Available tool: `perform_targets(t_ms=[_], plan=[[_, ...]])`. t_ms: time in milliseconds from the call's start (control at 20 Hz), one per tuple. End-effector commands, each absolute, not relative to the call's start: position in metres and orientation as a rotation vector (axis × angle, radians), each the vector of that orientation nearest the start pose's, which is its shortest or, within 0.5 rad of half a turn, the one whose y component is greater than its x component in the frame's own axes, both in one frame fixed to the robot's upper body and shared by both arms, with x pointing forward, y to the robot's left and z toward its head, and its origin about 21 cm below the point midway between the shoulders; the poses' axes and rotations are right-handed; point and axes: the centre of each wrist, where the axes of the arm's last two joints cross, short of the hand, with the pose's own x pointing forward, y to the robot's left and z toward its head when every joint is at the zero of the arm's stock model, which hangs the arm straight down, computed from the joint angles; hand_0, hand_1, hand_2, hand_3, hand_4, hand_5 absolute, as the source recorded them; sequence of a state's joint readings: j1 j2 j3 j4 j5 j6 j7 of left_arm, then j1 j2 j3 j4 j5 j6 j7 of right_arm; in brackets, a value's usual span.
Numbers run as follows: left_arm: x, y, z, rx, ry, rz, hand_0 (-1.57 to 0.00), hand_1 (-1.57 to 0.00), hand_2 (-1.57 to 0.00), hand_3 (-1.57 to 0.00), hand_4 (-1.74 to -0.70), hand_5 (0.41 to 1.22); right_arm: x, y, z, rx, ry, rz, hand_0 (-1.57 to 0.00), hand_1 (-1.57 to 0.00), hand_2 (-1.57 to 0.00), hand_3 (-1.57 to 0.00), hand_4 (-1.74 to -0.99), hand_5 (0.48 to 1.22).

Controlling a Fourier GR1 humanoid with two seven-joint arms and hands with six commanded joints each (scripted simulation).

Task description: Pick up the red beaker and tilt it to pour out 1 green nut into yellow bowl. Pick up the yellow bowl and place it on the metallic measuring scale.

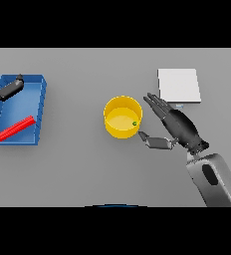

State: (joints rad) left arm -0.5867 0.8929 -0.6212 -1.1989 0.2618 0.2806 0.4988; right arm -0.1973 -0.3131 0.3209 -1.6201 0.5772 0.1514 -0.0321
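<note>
The yellow bowl (122,117) stands upright near the table's middle, with one small green nut (134,123) inside by its right wall. My right hand (176,127) is just right of the bowl, open, fingers straight toward the bowl's far right rim and thumb reaching toward its near right side; no clear contact shows. The red beaker (15,128) lies on its side in the blue tray (40,114) at the left. My left hand (3,88) hovers open over the tray's far left corner. The metallic scale (179,85) sits behind the right hand.
The blue tray takes up the table's left edge. The flat, pale grey scale has a small tab at its near edge, partly behind my right hand's fingers.
</note>
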Motion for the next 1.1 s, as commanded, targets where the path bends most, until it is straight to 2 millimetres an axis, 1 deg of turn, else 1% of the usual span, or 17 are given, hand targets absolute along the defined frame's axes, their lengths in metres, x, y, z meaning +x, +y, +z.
perform_targets(t_ms=[0,100,150,200,300,350,400,450,500,550,700,750,850,950,1050], plan=[[0.347,0.331,0.110,0.733,-1.067,-0.515,0.00,0.00,0.00,0.00,-0.80,0.708,0.281,-0.201,0.058,-0.377,-1.654,1.203,0.00,0.00,0.00,0.00,-1.278,0.669],[0.349,0.327,0.107,0.722,-1.070,-0.512,0.00,0.00,0.00,0.00,-0.79,0.716,0.291,-0.193,0.062,-0.398,-1.624,1.358,0.00,0.00,0.00,0.00,-1.276,0.666],[0.349,0.327,0.109,0.720,-1.067,-0.515,0.00,0.00,0.00,0.00,-0.79,0.719,0.298,-0.187,0.067,-0.390,-1.630,1.412,0.00,0.00,0.00,0.00,-1.270,0.664],[0.350,0.328,0.110,0.715,-1.070,-0.514,0.00,0.00,0.00,0.00,-0.80,0.721,0.301,-0.184,0.066,-0.391,-1.612,1.461,0.00,0.00,0.00,0.00,-1.269,0.662],[0.348,0.327,0.107,0.720,-1.069,-0.524,0.00,0.00,0.00,0.00,-0.80,0.723,0.308,-0.171,0.069,-0.373,-1.587,1.532,0.00,0.00,0.00,0.00,-1.273,0.656],[0.351,0.323,0.106,0.722,-1.067,-0.525,0.00,0.00,0.00,0.00,-0.80,0.723,0.311,-0.168,0.068,-0.360,-1.576,1.565,0.00,0.00,0.00,0.00,-1.274,0.656],[0.349,0.328,0.107,0.728,-1.070,-0.528,0.00,0.00,0.00,0.00,-0.80,0.721,0.317,-0.167,0.068,-0.357,-1.555,1.598,0.00,0.00,0.00,0.00,-1.274,0.662],[0.349,0.329,0.108,0.728,-1.073,-0.530,0.00,0.00,0.00,0.00,-0.80,0.720,0.321,-0.168,0.070,-0.349,-1.539,1.643,0.00,0.00,0.00,0.00,-1.276,0.670],[0.347,0.328,0.109,0.729,-1.073,-0.532,0.00,0.00,0.00,0.00,-0.80,0.718,0.325,-0.162,0.071,-0.343,-1.522,1.677,0.00,0.00,0.00,0.00,-1.277,0.677],[0.346,0.329,0.108,0.725,-1.075,-0.529,0.00,0.00,0.00,0.00,-0.80,0.717,0.327,-0.163,0.072,-0.330,-1.515,1.712,0.00,0.00,0.00,0.00,-1.269,0.683],[0.347,0.333,0.111,0.732,-1.070,-0.530,0.00,0.00,0.00,0.00,-0.79,0.720,0.330,-0.155,0.063,-0.288,-1.481,1.780,0.00,0.00,0.00,0.00,-1.250,0.686],[0.348,0.327,0.108,0.726,-1.070,-0.538,0.00,0.00,0.00,0.00,-0.79,0.723,0.335,-0.150,0.061,-0.289,-1.454,1.794,0.00,0.00,0.00,0.00,-1.246,0.686],[0.350,0.329,0.111,0.722,-1.079,-0.535,0.00,0.00,0.00,0.00,-0.80,0.729,0.339,-0.147,0.057,-0.264,-1.426,1.826,0.00,0.00,0.00,0.00,-1.243,0.682],[0.351,0.325,0.111,0.730,-1.075,-0.540,0.00,0.00,0.00,0.00,-0.80,0.733,0.340,-0.137,0.056,-0.244,-1.402,1.862,0.00,0.00,0.00,0.00,-1.260,0.679],[0.349,0.329,0.110,0.726,-1.072,-0.538,0.00,0.00,0.00,0.00,-0.80,0.734,0.344,-0.134,0.052,-0.251,-1.369,1.885,0.00,0.00,0.00,0.00,-1.281,0.674]])
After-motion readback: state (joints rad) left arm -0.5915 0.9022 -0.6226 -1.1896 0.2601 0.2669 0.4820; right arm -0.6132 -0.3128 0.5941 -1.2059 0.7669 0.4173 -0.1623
